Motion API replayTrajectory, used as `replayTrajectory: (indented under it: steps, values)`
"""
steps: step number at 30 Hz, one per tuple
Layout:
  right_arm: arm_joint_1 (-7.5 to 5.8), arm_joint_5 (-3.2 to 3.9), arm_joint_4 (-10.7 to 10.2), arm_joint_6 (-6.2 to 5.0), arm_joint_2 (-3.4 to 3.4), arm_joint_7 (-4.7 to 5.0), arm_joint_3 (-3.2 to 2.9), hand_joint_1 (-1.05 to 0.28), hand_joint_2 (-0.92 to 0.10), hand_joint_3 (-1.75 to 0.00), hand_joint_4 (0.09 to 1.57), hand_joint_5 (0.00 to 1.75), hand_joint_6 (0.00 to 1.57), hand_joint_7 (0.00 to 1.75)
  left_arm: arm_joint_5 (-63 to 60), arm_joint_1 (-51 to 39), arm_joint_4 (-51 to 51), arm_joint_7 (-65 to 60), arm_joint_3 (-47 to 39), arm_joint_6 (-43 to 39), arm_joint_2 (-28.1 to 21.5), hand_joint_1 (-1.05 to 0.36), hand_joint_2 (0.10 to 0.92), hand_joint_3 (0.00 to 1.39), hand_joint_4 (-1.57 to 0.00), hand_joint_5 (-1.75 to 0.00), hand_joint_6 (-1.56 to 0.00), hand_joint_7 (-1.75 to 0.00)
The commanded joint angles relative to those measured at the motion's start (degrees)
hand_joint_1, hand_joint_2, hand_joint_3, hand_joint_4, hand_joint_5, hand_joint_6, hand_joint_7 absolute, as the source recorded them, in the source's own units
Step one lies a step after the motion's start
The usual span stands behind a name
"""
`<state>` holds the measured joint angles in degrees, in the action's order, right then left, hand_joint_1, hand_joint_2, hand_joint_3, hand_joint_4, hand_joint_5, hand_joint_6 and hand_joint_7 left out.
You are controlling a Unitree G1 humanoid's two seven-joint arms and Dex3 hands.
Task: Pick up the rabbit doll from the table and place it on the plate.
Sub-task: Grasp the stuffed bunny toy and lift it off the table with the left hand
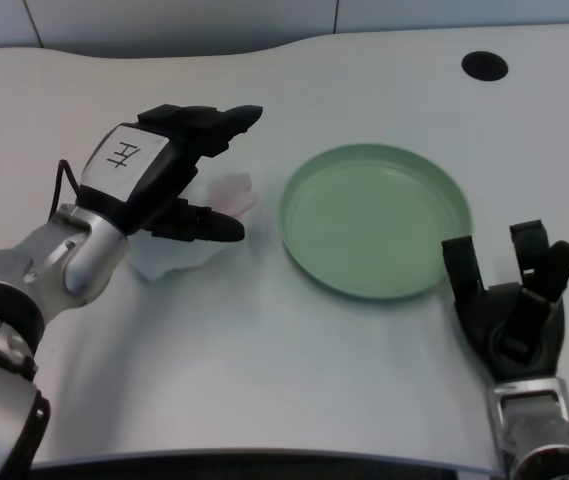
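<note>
1 white rabbit doll (219, 205) lies just left of the green plate (299, 235), under the spread, empty left hand (169, 165), which should close around its body before lifting

rabbit doll (226, 205) mostly behind left hand (169, 170)

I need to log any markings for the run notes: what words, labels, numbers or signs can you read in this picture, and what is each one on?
White label on the back of the left hand: a black hand-drawn mark like "开" or "#"; I cannot say which.
Rabbit doll, plate, table: no writing shows.
</note>
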<state>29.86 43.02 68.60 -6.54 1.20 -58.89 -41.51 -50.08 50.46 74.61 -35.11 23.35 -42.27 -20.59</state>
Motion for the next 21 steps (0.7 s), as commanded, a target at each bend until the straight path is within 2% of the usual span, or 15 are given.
replayTrajectory:
  steps: [1,2,4,5,7,12,13,15,19,21]
  values:
    - [-1.36,0.21,0.4,0.23,-0.24,0.28,-0.36,-0.56,-0.92,-0.15,0.80,1.75,0.68,1.60,0.6,1.1,0.8,-1.3,1.7,0.4,0.0,-1.04,0.916,0.01,-0.34,0.00,-0.32,0.00]
    - [-1.36,0.21,0.4,0.24,-0.24,0.28,-0.37,-0.56,-0.92,-0.15,0.80,1.75,0.68,1.60,0.7,1.2,0.9,-1.5,2.0,0.4,0.0,-1.04,0.917,0.01,-0.34,0.00,-0.32,0.00]
    - [-1.90,0.49,-0.5,-0.71,-0.33,-0.80,-0.58,-0.57,-0.92,-0.16,0.80,1.75,0.67,1.63,1.2,1.3,2.7,2.7,2.4,6.6,1.9,-1.04,0.919,0.02,-0.32,0.00,-0.27,0.00]
    - [-2.21,0.62,-1.0,-1.11,-0.37,-1.03,-0.70,-0.57,-0.92,-0.16,0.79,1.75,0.66,1.64,1.5,1.3,3.4,4.5,2.6,9.1,2.7,-1.04,0.920,0.02,-0.31,0.00,-0.25,0.00]
    - [-2.60,0.79,-1.6,-1.12,-0.36,-1.11,-0.81,-0.58,-0.92,-0.15,0.79,1.75,0.66,1.64,2.2,1.2,3.7,6.5,2.8,11.3,3.3,-1.03,0.920,0.02,-0.29,0.00,-0.25,-0.01]
    - [-3.36,0.97,-3.0,-0.27,-0.30,-1.29,-0.62,-0.57,-0.92,-0.15,0.80,1.75,0.66,1.65,4.3,0.6,3.9,8.6,2.2,11.7,3.9,-1.01,0.918,0.01,-0.33,-0.02,-0.25,0.00]
    - [-3.50,0.90,-3.2,-0.95,-0.40,-1.56,-0.56,-0.57,-0.92,-0.15,0.80,1.75,0.66,1.65,4.8,0.3,3.9,8.4,2.1,11.6,4.1,-1.01,0.918,0.01,-0.34,-0.03,-0.25,0.00]
    - [-3.70,1.08,-3.4,-1.36,-0.58,-1.98,-0.66,-0.56,-0.92,-0.17,0.79,1.75,0.63,1.69,5.3,-0.1,4.0,8.1,2.0,11.5,4.3,-1.00,0.915,0.01,-0.38,-0.04,-0.28,-0.01]
    - [-3.92,1.22,-3.7,-1.55,-0.66,-2.34,-0.68,-0.56,-0.92,-0.17,0.78,1.75,0.61,1.71,5.4,-0.6,4.0,7.6,2.7,11.9,4.5,-1.01,0.919,0.00,-0.40,-0.04,-0.29,-0.01]
    - [-4.15,1.36,-4.1,-1.44,-0.66,-2.63,-0.66,-0.56,-0.92,-0.19,0.79,1.75,0.63,1.68,4.9,-1.0,4.1,7.0,3.5,12.8,4.8,-1.03,0.921,0.05,-0.38,-0.02,-0.28,0.00]
